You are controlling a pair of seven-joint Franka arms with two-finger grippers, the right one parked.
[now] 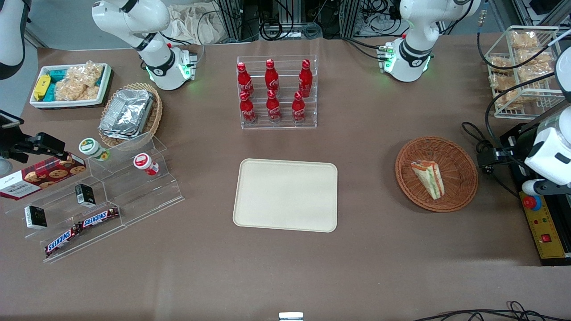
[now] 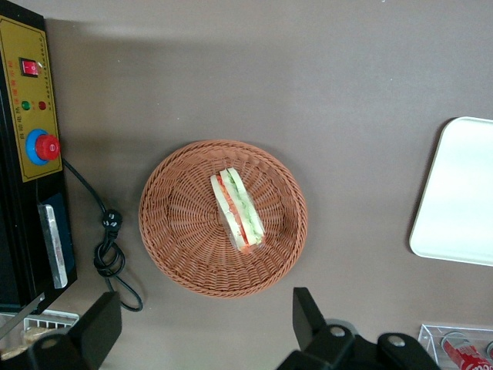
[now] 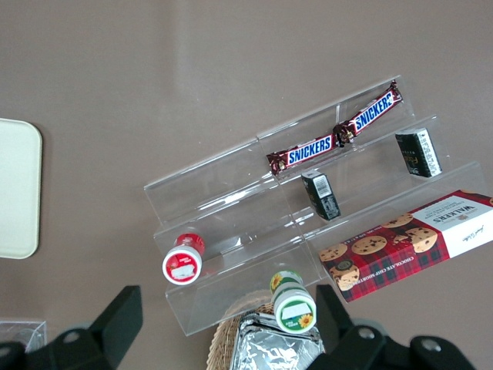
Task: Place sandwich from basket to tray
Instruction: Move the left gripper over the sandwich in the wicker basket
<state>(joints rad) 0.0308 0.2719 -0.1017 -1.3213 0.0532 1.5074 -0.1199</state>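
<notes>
A: One sandwich (image 1: 428,179) is what you need to look at. It lies in the round brown basket (image 1: 461,174), on its side, in its clear wrap. You can see white bread with green and red stripes.

B: And where is your gripper (image 2: 205,304)?

A: It hangs high above the table (image 1: 379,249), near the rim of the basket. It looks straight down at the sandwich. It touches nothing.

B: Is it holding something?

A: No. Your two black fingers (image 2: 308,316) are spread wide apart, with only air between them.

B: Where is the tray (image 1: 285,195)?

A: The cream tray lies flat on the table, well apart from the basket, toward the parked arm's end. Nothing lies on it.

B: What else is near you?

A: A clear rack of six red bottles (image 1: 276,91) stands farther from the front camera than the tray. A yellow and black box with a red button (image 2: 35,146) sits beside the basket, toward the working arm's end. A black cable (image 2: 112,247) curls on the table between that box and the basket.
</notes>
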